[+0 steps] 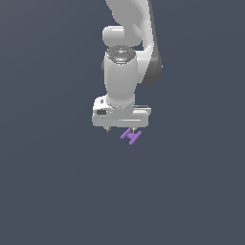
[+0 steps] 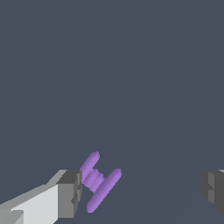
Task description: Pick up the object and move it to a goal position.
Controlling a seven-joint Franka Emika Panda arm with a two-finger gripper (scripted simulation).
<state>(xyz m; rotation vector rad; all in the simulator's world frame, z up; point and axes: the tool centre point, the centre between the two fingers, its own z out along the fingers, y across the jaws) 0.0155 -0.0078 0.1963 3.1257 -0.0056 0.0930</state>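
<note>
Your white gripper [image 1: 121, 128] has its jaws spread wide, grasping nothing. The tiny bright purple zigzag piece of thin bars [image 2: 99, 180] sits between them, just beside one grey fingertip [image 2: 69, 194]. No writing is legible

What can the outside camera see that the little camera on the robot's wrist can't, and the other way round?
Only the exterior view shows the white arm itself, reaching down from above, with the gripper at its lower end. Only the wrist view shows the fingertips up close: they stand wide apart, and the purple object lies between them, right beside one fingertip and far from the other; whether it touches cannot be told. Both views share the purple object, the open gripper and the plain dark grey surroundings.
</note>
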